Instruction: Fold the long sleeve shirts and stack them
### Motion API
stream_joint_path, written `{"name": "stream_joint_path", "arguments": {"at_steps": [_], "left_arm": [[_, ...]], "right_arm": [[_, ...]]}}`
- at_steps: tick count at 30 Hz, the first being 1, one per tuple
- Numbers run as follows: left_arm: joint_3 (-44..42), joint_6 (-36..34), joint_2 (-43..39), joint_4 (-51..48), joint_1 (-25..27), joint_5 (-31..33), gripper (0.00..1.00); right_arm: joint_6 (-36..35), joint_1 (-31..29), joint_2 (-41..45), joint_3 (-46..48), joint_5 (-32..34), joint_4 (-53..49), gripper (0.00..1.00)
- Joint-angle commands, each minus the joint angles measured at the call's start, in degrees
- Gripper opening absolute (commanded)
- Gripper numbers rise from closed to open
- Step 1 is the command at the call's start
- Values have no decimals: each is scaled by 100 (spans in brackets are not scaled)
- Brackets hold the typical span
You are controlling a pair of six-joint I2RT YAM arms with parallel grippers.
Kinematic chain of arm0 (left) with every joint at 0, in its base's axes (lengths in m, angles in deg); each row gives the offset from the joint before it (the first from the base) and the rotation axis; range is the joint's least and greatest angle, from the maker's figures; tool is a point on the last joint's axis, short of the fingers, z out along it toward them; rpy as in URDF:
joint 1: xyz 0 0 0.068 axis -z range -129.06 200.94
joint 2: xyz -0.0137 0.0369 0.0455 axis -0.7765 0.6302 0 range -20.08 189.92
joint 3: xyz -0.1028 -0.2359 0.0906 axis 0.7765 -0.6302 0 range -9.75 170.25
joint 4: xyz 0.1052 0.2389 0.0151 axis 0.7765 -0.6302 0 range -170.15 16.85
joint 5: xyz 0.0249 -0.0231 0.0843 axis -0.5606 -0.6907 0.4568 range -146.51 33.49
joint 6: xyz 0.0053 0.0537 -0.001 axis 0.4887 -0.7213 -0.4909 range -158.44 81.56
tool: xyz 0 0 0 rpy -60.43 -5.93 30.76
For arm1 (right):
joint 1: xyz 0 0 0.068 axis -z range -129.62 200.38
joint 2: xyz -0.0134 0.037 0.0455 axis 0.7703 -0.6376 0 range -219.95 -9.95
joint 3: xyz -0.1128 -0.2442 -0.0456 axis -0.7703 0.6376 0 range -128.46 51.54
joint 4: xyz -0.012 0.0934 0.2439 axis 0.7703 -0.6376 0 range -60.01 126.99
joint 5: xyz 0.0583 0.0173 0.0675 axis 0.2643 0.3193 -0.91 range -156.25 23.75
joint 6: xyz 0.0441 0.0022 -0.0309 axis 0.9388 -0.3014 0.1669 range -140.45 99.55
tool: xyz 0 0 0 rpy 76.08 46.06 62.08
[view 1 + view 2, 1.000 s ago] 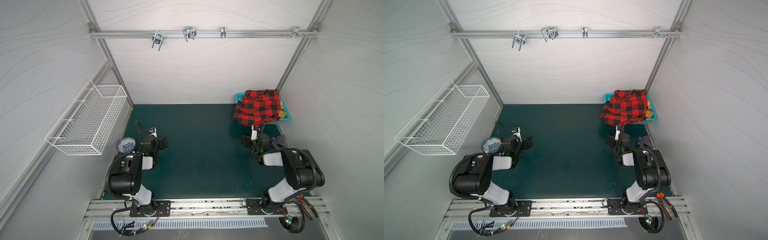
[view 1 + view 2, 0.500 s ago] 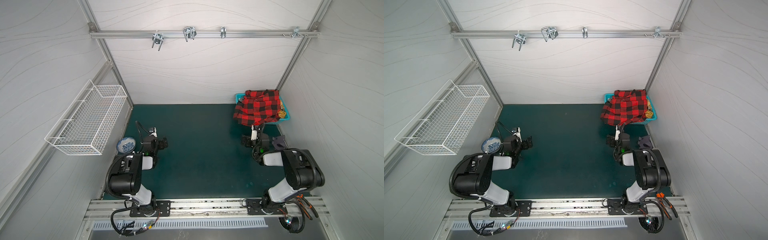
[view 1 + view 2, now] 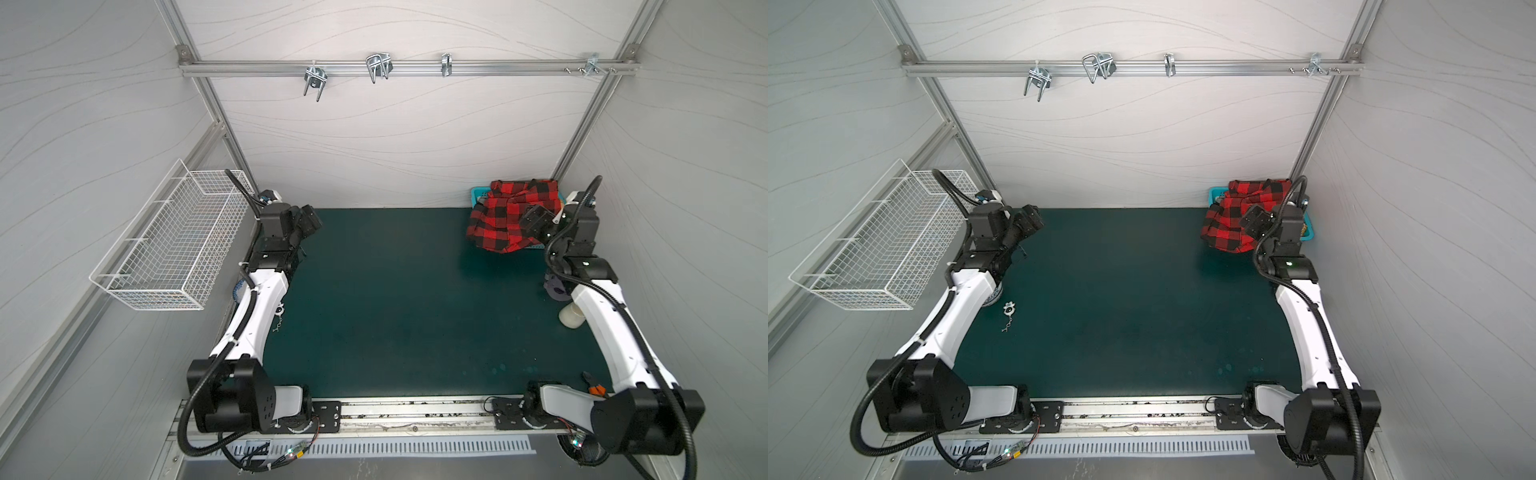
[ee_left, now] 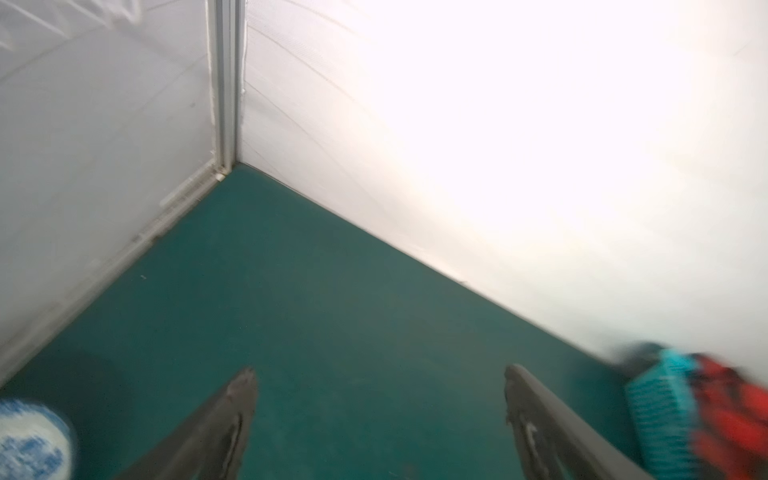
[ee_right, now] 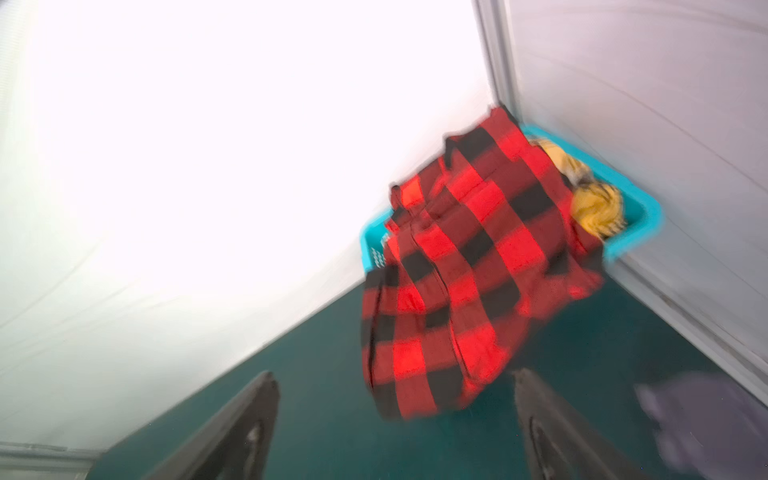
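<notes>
A red-and-black check shirt [image 3: 500, 218] [image 3: 1223, 226] [image 5: 457, 270] lies bunched over a teal basket [image 3: 478, 193] [image 5: 640, 232] in the back right corner, its hem hanging onto the green mat. A mustard-yellow shirt [image 5: 598, 208] shows inside the basket behind it. My right gripper [image 3: 536, 220] [image 3: 1256, 218] [image 5: 395, 374] hovers open just short of the red shirt, touching nothing. My left gripper [image 3: 311, 218] [image 3: 1030, 222] [image 4: 380, 370] is open and empty above the mat near the back left corner. The wrist views are blurred.
A white wire basket [image 3: 166, 245] hangs on the left wall. A blue-and-white bowl [image 4: 29, 440] and a keychain [image 3: 1008, 309] lie beside the left arm. A white cup [image 3: 571, 318] and a dark grey object [image 3: 557, 289] sit by the right arm.
Both arms have unfolded from near the front rail and reached toward the back of the mat. The right gripper now sits by the red shirt.
</notes>
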Motion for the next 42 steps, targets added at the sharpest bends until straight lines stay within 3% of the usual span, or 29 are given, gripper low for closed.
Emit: {"name": "stream_joint_path", "arguments": {"at_steps": [1, 4, 8, 14, 16, 22, 25, 29, 33, 40, 42], "left_arm": [[-537, 1077, -150, -1906, 96, -295, 95], [-871, 846, -615, -2283, 365, -181, 95], [-1101, 703, -1153, -2548, 985, -21, 99], [-1146, 765, -921, -2351, 2065, -145, 97], [-1164, 860, -699, -2283, 2092, -385, 94], [-1465, 1202, -104, -1721, 2140, -1262, 86], [-1512, 1169, 49, -1655, 2162, -1374, 84], [-1537, 961, 87, -1679, 2165, -1412, 83], [-1356, 625, 151, -1913, 2162, -1213, 82], [-1249, 722, 315, -1864, 2153, -1376, 79], [-1243, 775, 328, -1852, 2151, -1438, 79]], "right_arm": [[77, -808, -800, -780, -75, -2550, 99], [-253, -1225, -1223, -1600, 335, -3404, 99], [-555, -1016, -2103, -2729, 394, -4276, 96], [-927, -652, -2933, -3341, -84, -4056, 93], [-1161, -774, -3160, -3395, -260, -3812, 89], [-1744, -1189, -4385, -4395, 373, -3945, 74], [-1919, -1278, -4842, -4730, 417, -3863, 70], [-2148, -1460, -5400, -5224, 1037, -4094, 70], [-2180, -1499, -5762, -5415, 1617, -4308, 59], [-2217, -1485, -6151, -5385, 1675, -4248, 51], [-2173, -1483, -6190, -5414, 1709, -4250, 44]]}}
